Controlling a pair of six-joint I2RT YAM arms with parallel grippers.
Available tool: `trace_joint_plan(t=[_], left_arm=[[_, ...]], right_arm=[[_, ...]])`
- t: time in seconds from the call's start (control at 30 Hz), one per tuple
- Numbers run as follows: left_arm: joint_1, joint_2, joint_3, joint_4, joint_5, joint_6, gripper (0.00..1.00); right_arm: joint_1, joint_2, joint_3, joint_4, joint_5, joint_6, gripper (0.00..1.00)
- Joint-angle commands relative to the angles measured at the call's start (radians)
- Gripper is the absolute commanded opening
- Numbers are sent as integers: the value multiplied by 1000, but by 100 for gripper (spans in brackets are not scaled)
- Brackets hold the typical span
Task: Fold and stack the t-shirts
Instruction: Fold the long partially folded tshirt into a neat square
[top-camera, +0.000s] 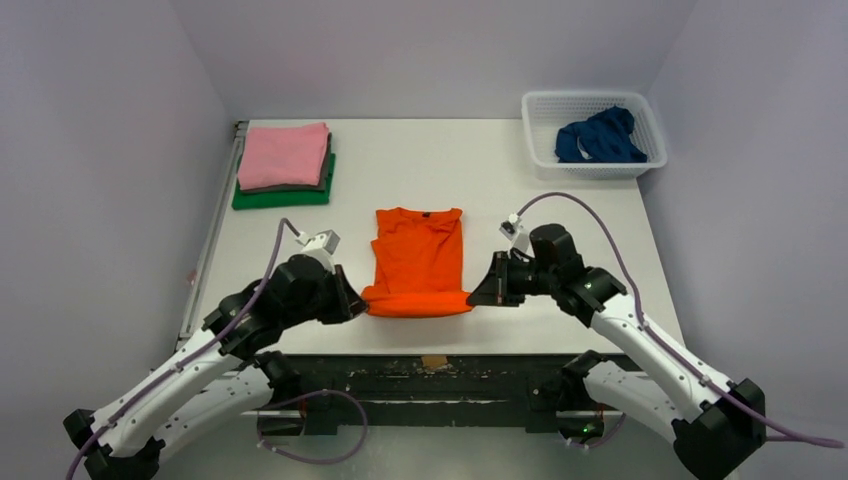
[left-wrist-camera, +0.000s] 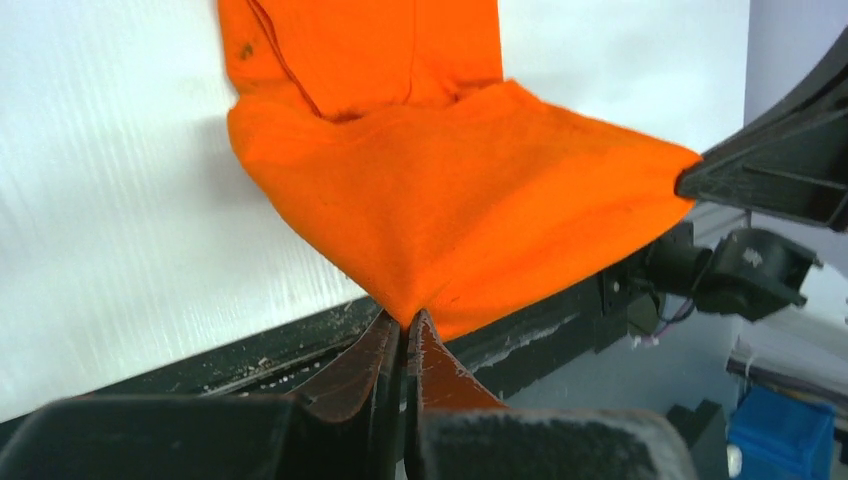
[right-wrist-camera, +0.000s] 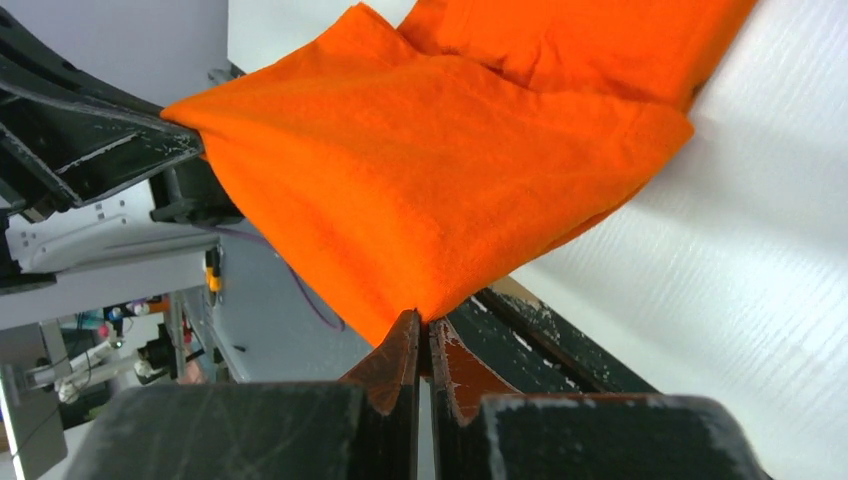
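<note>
The bright orange t-shirt (top-camera: 420, 258) lies lengthwise in the middle of the table, sleeves folded in, collar at the far end. Its near hem is lifted off the table and stretched between both grippers. My left gripper (top-camera: 358, 303) is shut on the hem's left corner (left-wrist-camera: 412, 305). On the other side, my right gripper (top-camera: 476, 296) is shut on the right corner (right-wrist-camera: 425, 305). Folded pink (top-camera: 284, 153), dark grey (top-camera: 325, 178) and green (top-camera: 282, 196) t-shirts form a stack at the far left. The dark blue t-shirt (top-camera: 600, 137) lies crumpled in the basket.
The white mesh basket (top-camera: 592, 103) stands at the far right corner of the table. The table's dark front rail (top-camera: 430, 365) runs just below the lifted hem. A metal rail (top-camera: 212, 230) borders the left edge.
</note>
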Motion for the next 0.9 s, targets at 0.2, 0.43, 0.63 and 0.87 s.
trace_joint_plan(t=[0.2,0.43,0.63,0.87], left_arm=[[292,323,196,173,53,134,0],[409,606,362,226,76,202,0],[475,869,520,215,112,239,0],[509,1173,756,133,81,237,0]], right_arm=[[-176,237,162,238,-97,3,0],[-266,470,262,329,-130,-14,0],[-301,699,399,348,-109,-26,0],[-320,922,565,341,10,-62,0]])
